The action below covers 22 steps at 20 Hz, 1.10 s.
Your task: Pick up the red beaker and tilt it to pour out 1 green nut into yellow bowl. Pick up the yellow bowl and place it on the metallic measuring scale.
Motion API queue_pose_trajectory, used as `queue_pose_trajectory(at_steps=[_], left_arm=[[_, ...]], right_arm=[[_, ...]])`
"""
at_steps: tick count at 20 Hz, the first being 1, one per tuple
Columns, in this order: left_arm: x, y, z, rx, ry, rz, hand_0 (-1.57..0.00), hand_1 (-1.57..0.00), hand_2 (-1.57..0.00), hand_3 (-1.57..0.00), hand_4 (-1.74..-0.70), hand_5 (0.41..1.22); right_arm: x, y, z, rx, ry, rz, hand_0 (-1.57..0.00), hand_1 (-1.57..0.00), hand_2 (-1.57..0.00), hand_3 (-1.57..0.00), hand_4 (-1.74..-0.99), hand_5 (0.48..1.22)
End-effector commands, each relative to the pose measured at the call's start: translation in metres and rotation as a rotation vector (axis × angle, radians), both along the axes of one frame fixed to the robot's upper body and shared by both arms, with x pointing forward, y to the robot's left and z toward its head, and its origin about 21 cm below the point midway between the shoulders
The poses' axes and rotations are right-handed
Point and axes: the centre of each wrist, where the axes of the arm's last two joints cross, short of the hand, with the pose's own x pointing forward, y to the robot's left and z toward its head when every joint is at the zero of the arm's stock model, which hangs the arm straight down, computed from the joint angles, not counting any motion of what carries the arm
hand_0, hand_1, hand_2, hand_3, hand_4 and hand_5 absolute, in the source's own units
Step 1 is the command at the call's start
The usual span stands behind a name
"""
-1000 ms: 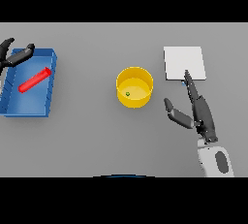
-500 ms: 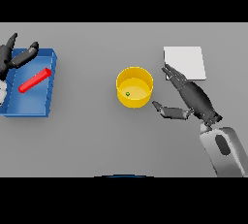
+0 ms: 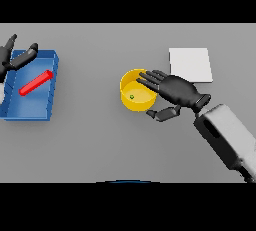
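Centre frame: the right hand [image 3: 177,91], fingers spread and grasping nothing, reaches over the yellow bowl [image 3: 135,90] (green nut [image 3: 132,96] inside); the scale [image 3: 190,65] lies upper right.

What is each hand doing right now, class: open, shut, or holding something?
Left hand: open, holding nothing, over the blue tray's far corner.
Right hand: open, fingers spread over the yellow bowl's rim, thumb beside it, not yet gripping.

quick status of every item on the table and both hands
yellow bowl: upright on the table, one green nut inside
red beaker: lying on its side in the blue tray
metallic scale: bare
right hand: open, fingers over the bowl's rim, thumb beside its wall
left hand: open, at the tray's far corner
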Motion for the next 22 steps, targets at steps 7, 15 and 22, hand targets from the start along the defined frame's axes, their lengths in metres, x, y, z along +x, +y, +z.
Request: queue_pose_trajectory(at_steps=[7,15,22], left_arm=[[-0.001,0.001,0.000,0.000,0.004,0.015,0.00,0.00,0.00,0.00,-0.81,0.696],[-0.002,0.009,-0.004,0.012,0.007,0.005,0.00,0.00,0.00,0.00,-0.80,0.703],[-0.002,0.003,0.001,0.017,0.010,-0.006,0.00,0.00,0.00,0.00,-0.79,0.711]], right_arm=[[0.020,0.032,-0.006,-0.167,0.067,0.120,0.00,0.00,0.00,0.00,-1.161,0.658],[0.036,0.044,-0.017,-0.325,0.131,0.156,0.00,0.00,0.00,0.00,-1.184,0.676],[0.039,0.051,-0.023,-0.341,0.142,0.153,-0.19,-0.18,-0.19,-0.21,-1.309,0.891]])
